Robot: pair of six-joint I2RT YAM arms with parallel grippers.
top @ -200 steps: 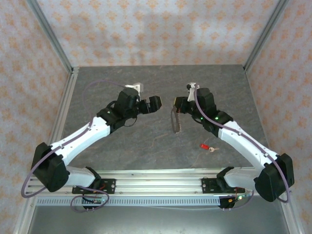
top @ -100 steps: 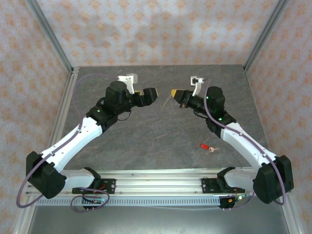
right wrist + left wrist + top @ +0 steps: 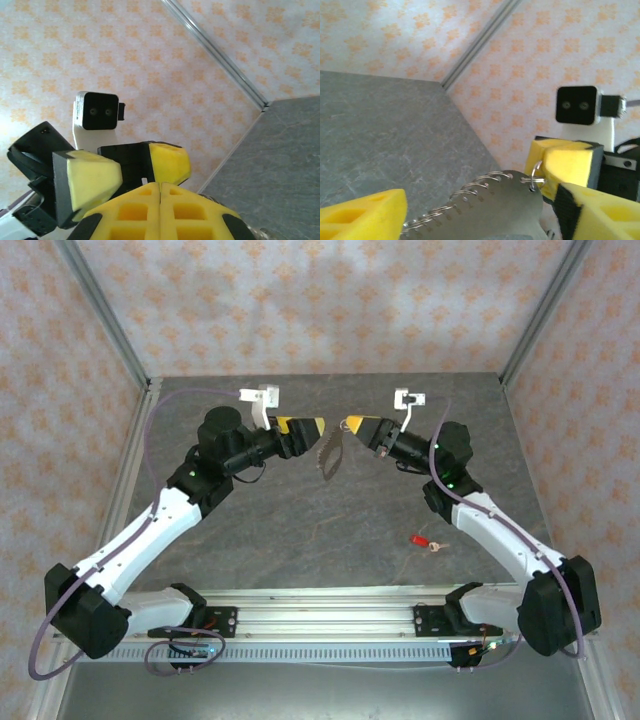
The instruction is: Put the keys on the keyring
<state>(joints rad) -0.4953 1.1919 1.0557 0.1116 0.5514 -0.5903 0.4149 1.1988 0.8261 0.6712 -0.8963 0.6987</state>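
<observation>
Dangling from the clamped right tool point(image 3: 352, 425), the keyring point(image 3: 329, 453) appears light and loose, best pinched mid-plate; left tool point(image 3: 316, 426) stands open.

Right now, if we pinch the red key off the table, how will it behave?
The red key looks tiny and thin, so probably very light and apt to skid on the smooth table when nudged. It lies flat, so rolling seems unlikely, but pinching it may be fiddly.
</observation>
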